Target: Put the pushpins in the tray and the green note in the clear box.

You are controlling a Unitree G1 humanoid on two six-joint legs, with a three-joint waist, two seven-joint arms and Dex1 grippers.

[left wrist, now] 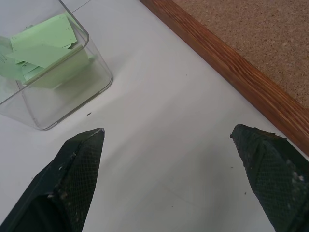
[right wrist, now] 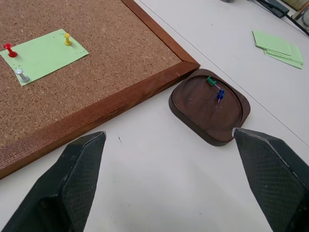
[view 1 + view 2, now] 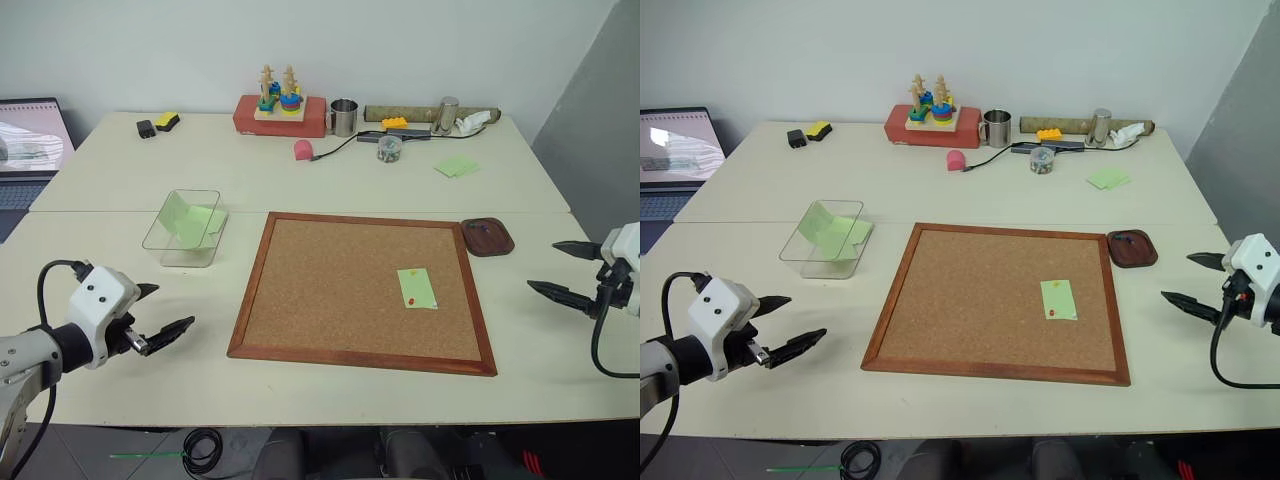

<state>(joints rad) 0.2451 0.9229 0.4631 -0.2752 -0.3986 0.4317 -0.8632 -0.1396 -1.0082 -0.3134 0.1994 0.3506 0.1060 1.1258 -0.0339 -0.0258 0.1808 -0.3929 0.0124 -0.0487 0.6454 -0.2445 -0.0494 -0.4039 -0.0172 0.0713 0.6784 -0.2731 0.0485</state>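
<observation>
- The small light green paper note (image 2: pixel 44 54) is seen lying flat on the large wood-framed cork board (image 3: pixel 330 290), towards its right side.
- The note is pinned by a yellow-headed pushpin (image 2: pixel 67 38) and a red-headed pushpin (image 2: pixel 8 49); a silver pin (image 2: pixel 21 75) is also stuck in it.
- The small dark brown wooden tray (image 2: pixel 203 121) is set on the pale desk (image 3: pixel 300 180) just beside the board's far right corner, with a green pin (image 2: pixel 211 81) and a blue pin (image 2: pixel 220 94) inside.
- The transparent plastic box (image 3: pixel 160 245) is placed left of the board and holds several green sheets.
- The left end effector (image 3: pixel 166 322) is held above the desk near the box, fingers spread wide, nothing gripped.
- The right end effector (image 3: pixel 562 270) is held near the tray, likewise wide open and empty.
</observation>
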